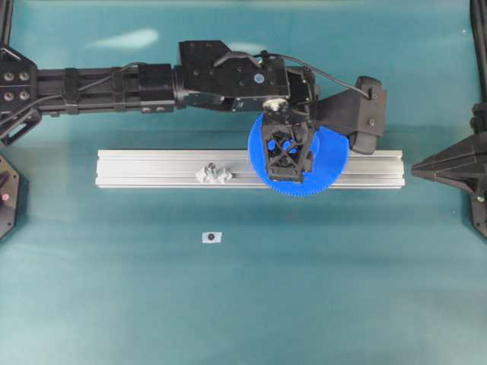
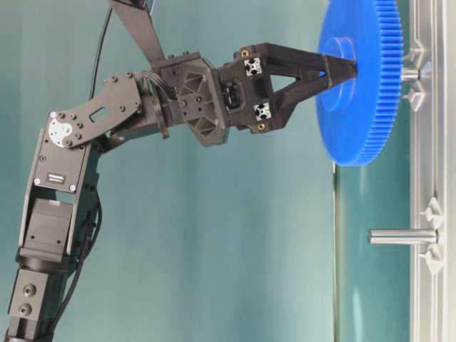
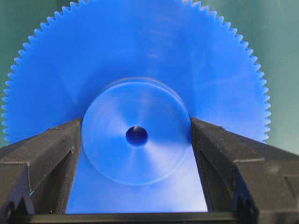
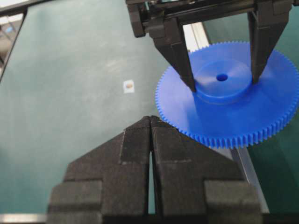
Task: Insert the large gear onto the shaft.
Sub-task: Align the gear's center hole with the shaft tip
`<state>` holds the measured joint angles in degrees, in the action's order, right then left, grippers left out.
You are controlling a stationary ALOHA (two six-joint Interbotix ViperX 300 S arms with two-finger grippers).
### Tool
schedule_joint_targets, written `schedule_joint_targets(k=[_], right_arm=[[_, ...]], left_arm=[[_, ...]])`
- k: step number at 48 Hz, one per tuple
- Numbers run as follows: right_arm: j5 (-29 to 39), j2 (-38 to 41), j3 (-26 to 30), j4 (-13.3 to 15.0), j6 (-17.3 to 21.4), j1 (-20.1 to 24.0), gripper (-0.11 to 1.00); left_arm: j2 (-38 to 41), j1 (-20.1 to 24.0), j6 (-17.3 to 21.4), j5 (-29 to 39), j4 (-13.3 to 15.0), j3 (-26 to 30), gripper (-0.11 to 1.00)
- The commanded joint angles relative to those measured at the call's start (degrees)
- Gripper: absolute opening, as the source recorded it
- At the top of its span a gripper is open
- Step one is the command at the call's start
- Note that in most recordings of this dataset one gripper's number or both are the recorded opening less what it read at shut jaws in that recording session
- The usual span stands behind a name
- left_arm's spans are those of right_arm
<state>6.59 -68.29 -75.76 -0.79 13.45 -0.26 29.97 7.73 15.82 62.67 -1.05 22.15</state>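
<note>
Left tool (image 3: 136, 140) grips the large gear (image 3: 140, 60) by its hub, bore vertical.

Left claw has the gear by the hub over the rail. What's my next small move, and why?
Probably ease the gear straight onto the shaft without letting go. The left claw is shut on the hub, and in the table-level view the shaft tip shows just behind the gear, roughly in line with the hub; how far it is seated is hidden.

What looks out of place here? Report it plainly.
Nothing looks damaged or spilled. The left gripper holds the large gear by its hub over the rail. Only a small white tag lies alone on the mat, apart from the rail.
</note>
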Motion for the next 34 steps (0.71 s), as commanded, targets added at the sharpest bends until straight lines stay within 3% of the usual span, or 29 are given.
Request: schedule_joint_targets(k=[1, 34], right_arm=[[-0.62, 0.35, 0.53, 0.09, 0.53, -0.09, 0.01], [-0.79, 0.35, 0.53, 0.09, 0.53, -0.09, 0.01]], left_arm=[[-1.67, 1.49, 0.0, 0.0, -0.44, 0.09, 0.77], [-1.32, 1.49, 0.0, -0.09, -0.26, 2.02, 0.77]])
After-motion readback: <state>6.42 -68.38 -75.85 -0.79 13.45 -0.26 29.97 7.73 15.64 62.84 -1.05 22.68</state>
